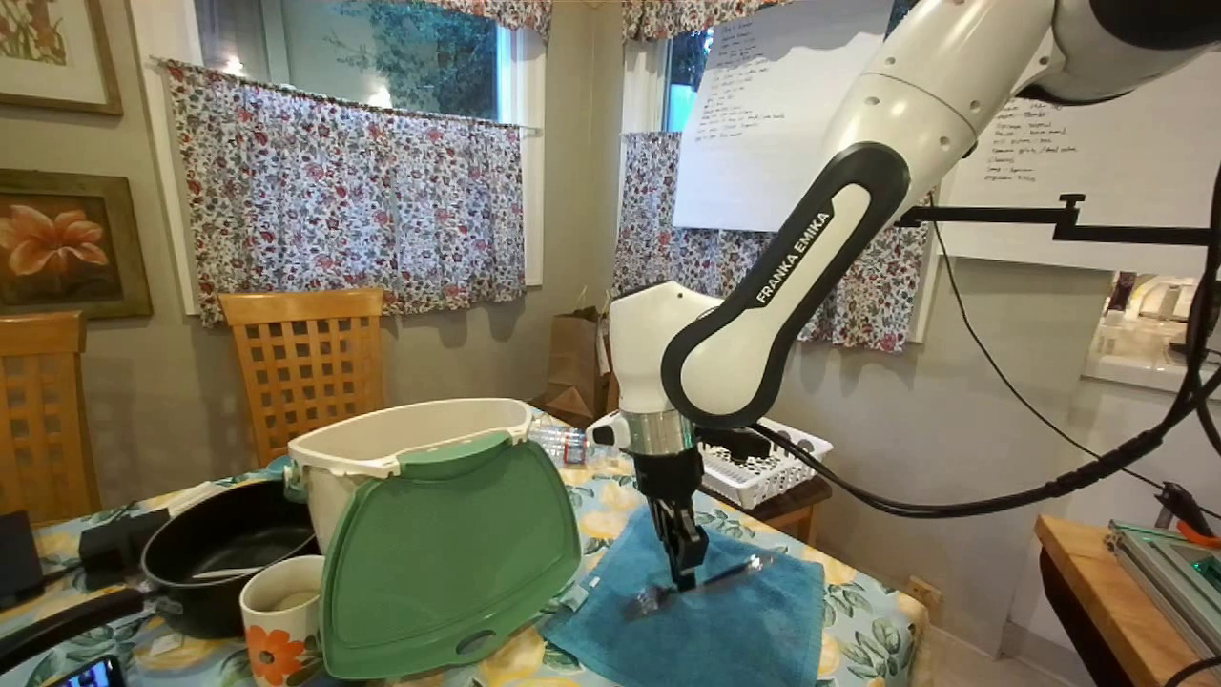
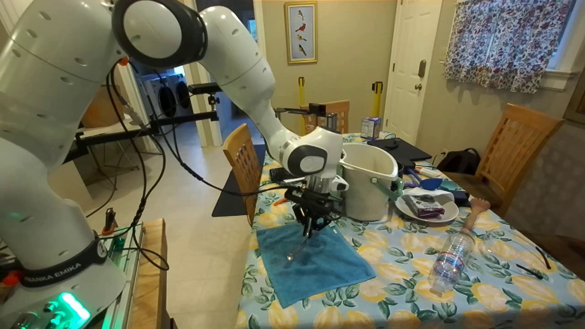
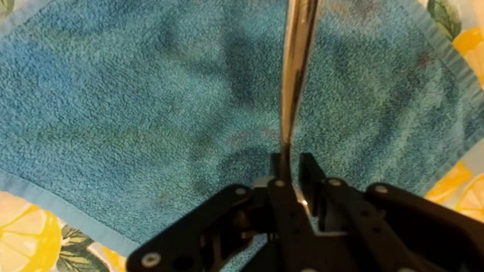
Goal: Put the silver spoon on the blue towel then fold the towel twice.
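Observation:
The blue towel (image 1: 754, 630) lies spread out flat on the tablecloth, and it shows in both exterior views (image 2: 320, 274) and under the gripper in the wrist view (image 3: 132, 113). The silver spoon (image 1: 730, 575) is over the towel; it also shows in an exterior view (image 2: 298, 250) and in the wrist view (image 3: 297, 56). I cannot tell whether all of it touches the cloth. My gripper (image 3: 292, 162) points down at the towel (image 1: 685, 577), its fingers a little apart around the spoon. The spoon is close to one finger, with a gap to the opposite one. The fingers hide part of the spoon.
A white bin (image 2: 365, 192) with a green lid (image 1: 453, 563) leaning on it stands beside the towel. A black pan (image 1: 229, 534), a flowered mug (image 1: 284, 611), a clear bottle (image 2: 450, 262) and a plate (image 2: 450, 212) are on the table. A white basket (image 1: 763, 477) stands beyond the towel.

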